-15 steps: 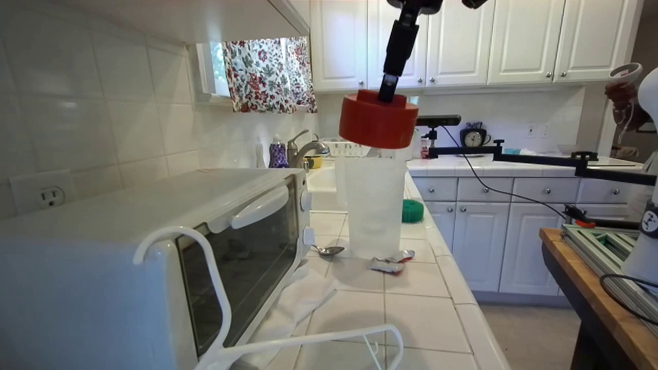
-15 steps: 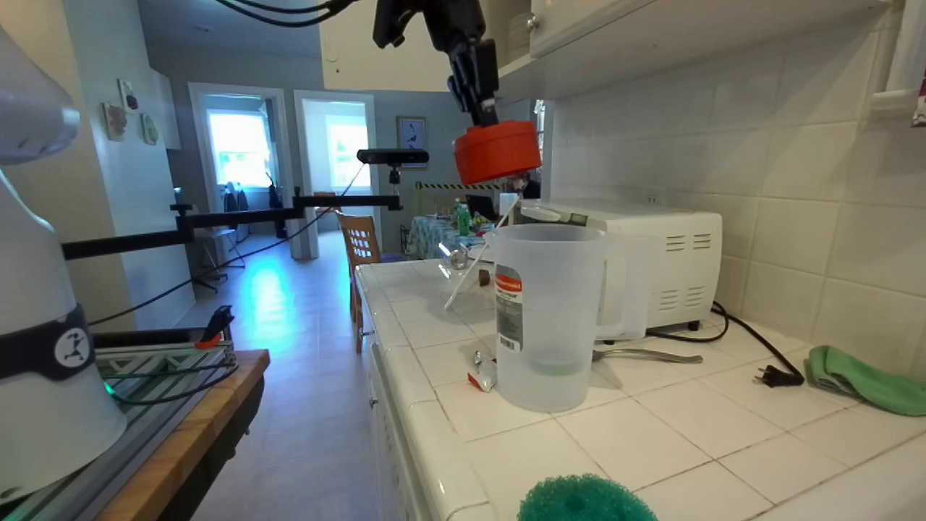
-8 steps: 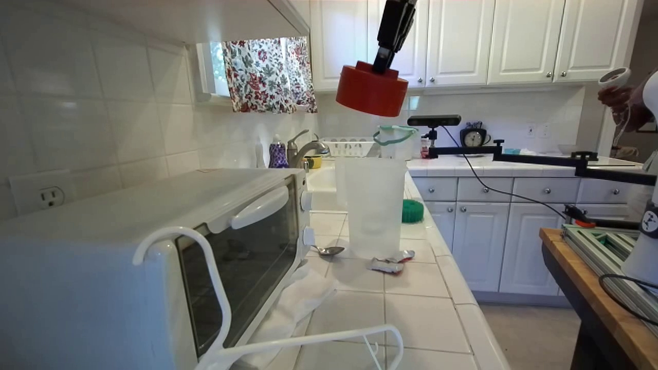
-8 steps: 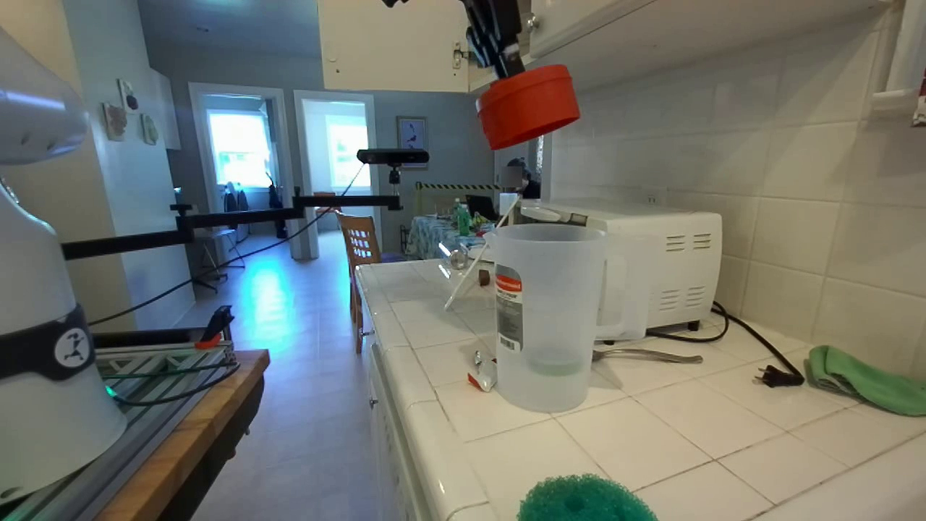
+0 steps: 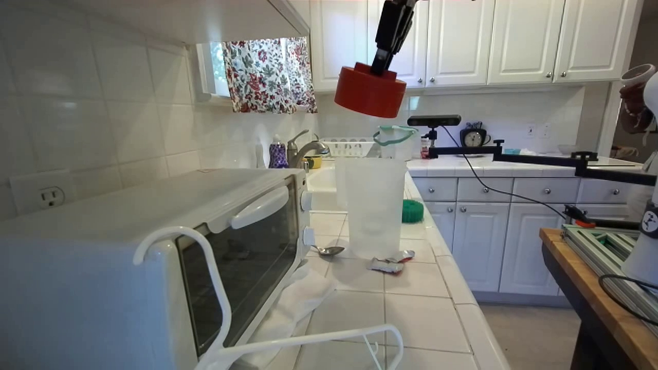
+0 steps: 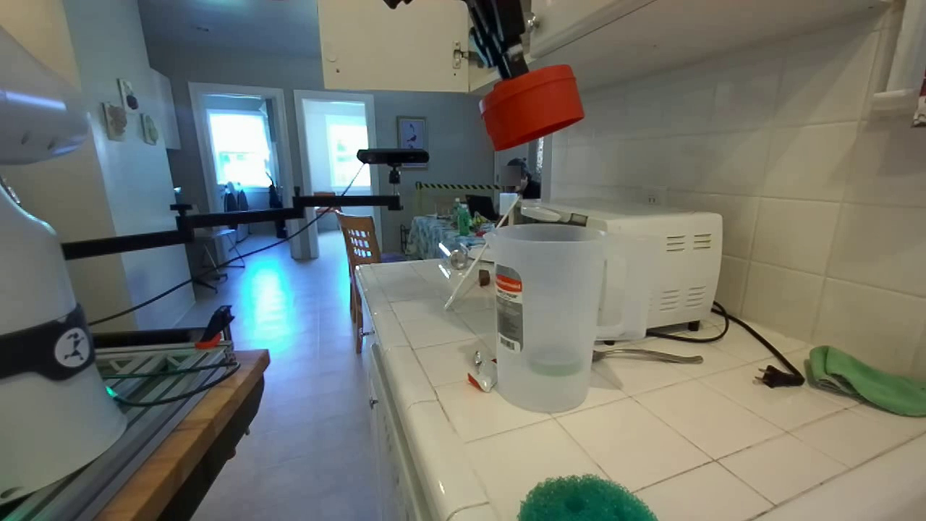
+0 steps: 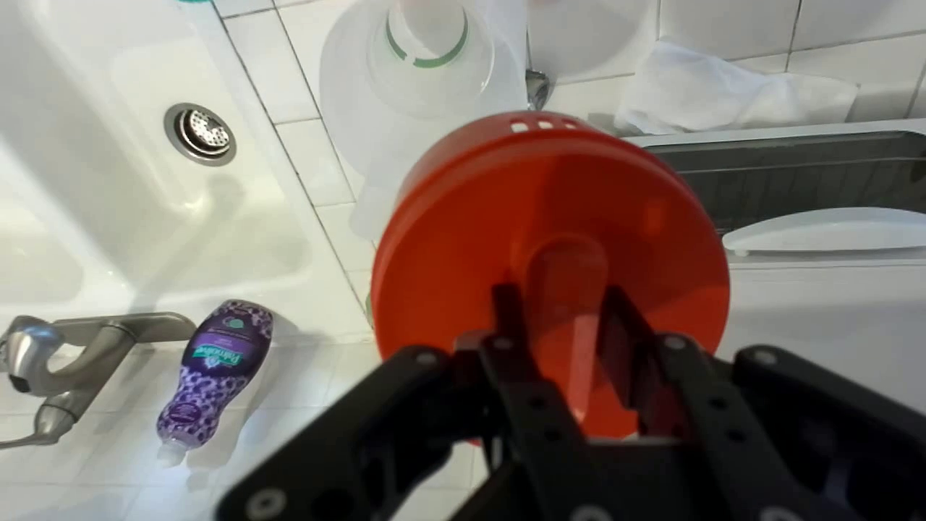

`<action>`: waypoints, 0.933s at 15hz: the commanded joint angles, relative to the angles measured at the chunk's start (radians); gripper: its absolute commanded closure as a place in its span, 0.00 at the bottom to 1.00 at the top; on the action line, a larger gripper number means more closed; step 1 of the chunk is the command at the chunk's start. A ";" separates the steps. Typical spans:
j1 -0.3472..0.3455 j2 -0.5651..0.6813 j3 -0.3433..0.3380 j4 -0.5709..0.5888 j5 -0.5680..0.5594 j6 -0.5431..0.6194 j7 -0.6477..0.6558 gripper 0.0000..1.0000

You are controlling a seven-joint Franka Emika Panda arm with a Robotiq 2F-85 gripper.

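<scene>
A red lid (image 6: 533,107) of smooth, glossy plastic is hanging in midair above the white tiled counter (image 6: 651,427) — round, thick-sided and tilted, with a raised ridge running across its top and small square slots piercing its side. The black gripper (image 7: 559,300) is pinching that ridge from both sides and holding the lid well apart from everything below.

Lower down, a tall pitcher (image 6: 546,289) of frosted, translucent plastic is standing upright on the tiles, its wide mouth facing up. A grey-and-red label (image 6: 509,307) is clinging to its side, and a pale greenish patch (image 6: 555,367) is showing low inside — I am not able to tell whether that is liquid.

Crinkled foil scraps (image 5: 385,265) are lying just beside the pitcher, and a shiny metal spoon (image 5: 329,251) is resting near it. A boxy white toaster oven (image 6: 673,275) with a dark glass door (image 5: 241,267) is standing close by, a crumpled white sheet (image 7: 723,94) spreading along its front. A coarse green scrubber (image 6: 586,499) is sitting near the counter's edge, and a green cloth (image 6: 861,380) is lying by the tiled wall (image 6: 723,108). Farther out, the smooth white sink (image 7: 246,239) is gleaming around its metal drain (image 7: 195,137), with a purple soap bottle (image 7: 215,373) standing beside the steel faucet (image 7: 105,354).
</scene>
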 commanded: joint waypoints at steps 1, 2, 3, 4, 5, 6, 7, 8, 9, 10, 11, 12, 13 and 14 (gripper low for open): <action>-0.018 0.021 -0.020 0.015 0.027 -0.005 -0.010 0.92; -0.025 0.029 -0.034 0.016 0.036 0.002 -0.013 0.92; -0.030 0.035 -0.048 0.018 0.047 0.007 -0.017 0.92; -0.032 0.045 -0.065 0.020 0.070 0.015 -0.027 0.92; -0.033 0.052 -0.079 0.021 0.090 0.017 -0.034 0.92; -0.032 0.061 -0.092 0.023 0.113 0.023 -0.043 0.92; -0.029 0.069 -0.104 0.020 0.140 0.038 -0.051 0.92; -0.024 0.077 -0.114 0.022 0.171 0.045 -0.062 0.92; -0.012 0.083 -0.129 0.026 0.221 0.046 -0.091 0.92; -0.006 0.088 -0.138 0.027 0.263 0.045 -0.109 0.92; -0.003 0.088 -0.142 0.027 0.296 0.037 -0.126 0.92; -0.001 0.083 -0.147 0.020 0.324 0.034 -0.140 0.92; -0.006 0.075 -0.146 0.010 0.332 0.035 -0.140 0.92; -0.008 0.065 -0.151 -0.003 0.350 0.035 -0.152 0.92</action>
